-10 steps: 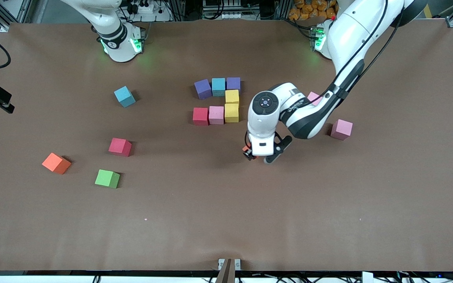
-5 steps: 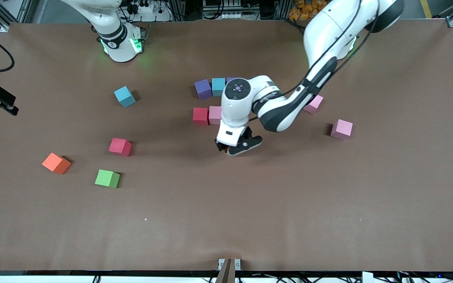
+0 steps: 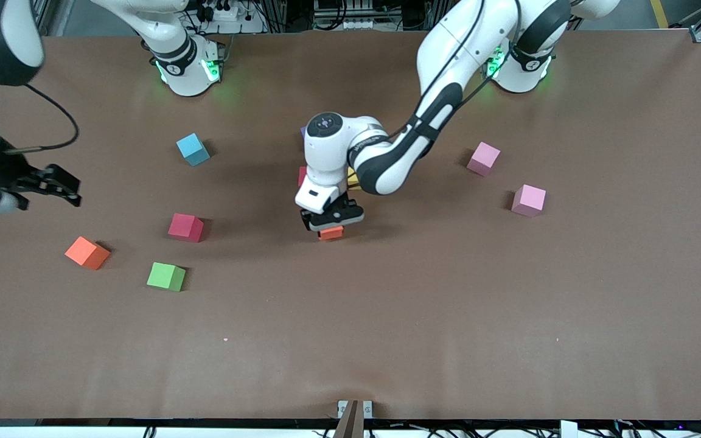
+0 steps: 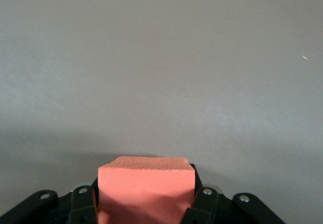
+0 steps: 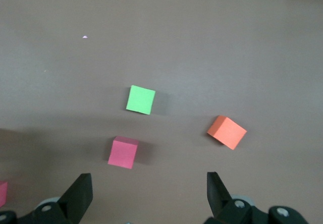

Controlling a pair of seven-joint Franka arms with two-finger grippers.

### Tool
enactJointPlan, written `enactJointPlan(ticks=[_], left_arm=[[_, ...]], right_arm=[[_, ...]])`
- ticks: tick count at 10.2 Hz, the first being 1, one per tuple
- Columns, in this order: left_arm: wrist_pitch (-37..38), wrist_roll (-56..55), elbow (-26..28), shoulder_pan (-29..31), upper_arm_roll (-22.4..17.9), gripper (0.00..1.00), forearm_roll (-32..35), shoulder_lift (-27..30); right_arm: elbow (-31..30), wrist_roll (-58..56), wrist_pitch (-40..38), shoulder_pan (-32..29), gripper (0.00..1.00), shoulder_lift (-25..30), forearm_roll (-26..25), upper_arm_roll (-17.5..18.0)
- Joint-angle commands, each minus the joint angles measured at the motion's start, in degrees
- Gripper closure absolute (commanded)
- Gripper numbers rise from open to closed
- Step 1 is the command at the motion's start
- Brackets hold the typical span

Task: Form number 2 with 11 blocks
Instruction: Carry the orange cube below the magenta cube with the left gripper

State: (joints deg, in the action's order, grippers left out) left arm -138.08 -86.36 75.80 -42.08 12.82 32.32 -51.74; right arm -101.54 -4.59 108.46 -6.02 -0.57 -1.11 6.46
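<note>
Loose on the bench, nearest first: green block (image 3: 166, 276), orange spare (image 3: 87, 252), red one (image 3: 185, 227). My left claw (image 3: 330, 222) is clamped on an orange block (image 3: 330, 232), over bare bench just on the camera side of the part-built 2 (image 3: 303, 176), mostly hidden under my arm. Step: carry-in. Next: likely lower it flush under the middle row's red end. Right claw (image 3: 52, 182) is moving in, spread wide and empty, over its end of the bench. Two pink blocks (image 3: 528, 200) and a blue one (image 3: 193, 149) lie farther back.

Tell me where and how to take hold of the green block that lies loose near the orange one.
Grip the green block from straight above, across two opposite flat side faces. It is a plain cube lying flat on the table, slightly turned, so turn the fingers square to its sides. The open right end effector hangs near it; the orange block and red block stand apart, probably leaving room.
</note>
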Motion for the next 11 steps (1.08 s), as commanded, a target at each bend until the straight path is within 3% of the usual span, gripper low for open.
enactJointPlan(ticks=[1, 3, 11], left_arm=[[-1.1, 1.4, -4.4, -3.9, -3.1, 0.72, 1.4, -2.6], [-1.1, 2.8, -5.4, -5.6, -3.7, 0.72, 1.4, -4.2], [-1.1, 3.7, -4.3, -8.2, -3.6, 0.71, 1.2, -4.7]], right_arm=[[-0.7, 0.7, 0.6, 0.9, 0.00, 1.0, 2.3, 0.2], [-0.5, 0.3, 0.8, 0.8, 0.00, 0.7, 2.0, 0.0], [-1.1, -3.9, 9.3, 0.7, 0.00, -11.5, 2.3, 0.3]])
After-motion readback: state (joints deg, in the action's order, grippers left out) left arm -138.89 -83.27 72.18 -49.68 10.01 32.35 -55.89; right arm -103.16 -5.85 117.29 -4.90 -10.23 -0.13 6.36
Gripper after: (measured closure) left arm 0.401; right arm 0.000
